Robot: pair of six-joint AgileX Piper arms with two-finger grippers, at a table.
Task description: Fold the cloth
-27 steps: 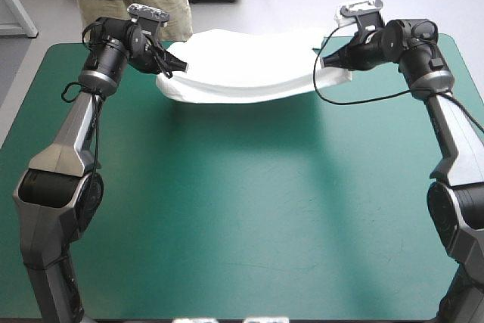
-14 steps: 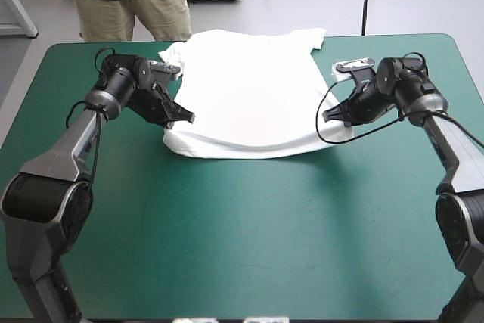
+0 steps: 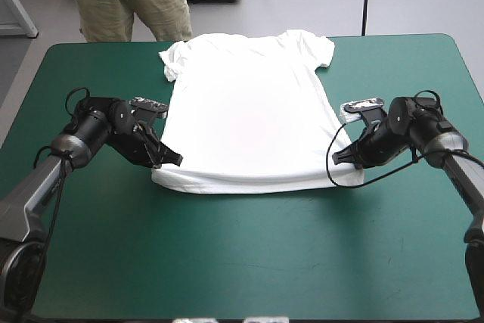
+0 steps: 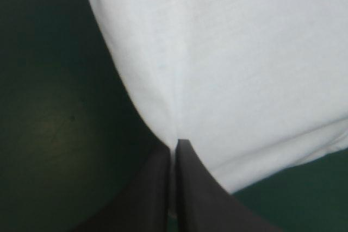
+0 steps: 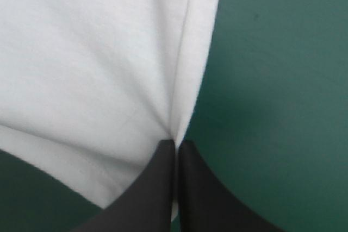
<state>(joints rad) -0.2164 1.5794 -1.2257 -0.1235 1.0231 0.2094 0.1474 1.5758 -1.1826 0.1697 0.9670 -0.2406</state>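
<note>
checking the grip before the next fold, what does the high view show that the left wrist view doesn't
Only the high view: the whole T-shirt spread out, sleeves toward the far edge, and the right gripper at the hem's other corner. Only the left wrist view: the left gripper all but shut, white fabric pinched at its tip, a crease ahead of it. Both: the T-shirt on the teal-green cover, the left gripper at its near corner.

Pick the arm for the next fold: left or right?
Marginally left; it's near even. Left claw and right claw are each shut on a near hem corner of the T-shirt, its near end still lifted; the left sleeve lies bunched inward, so that side likely folds cleaner.
</note>
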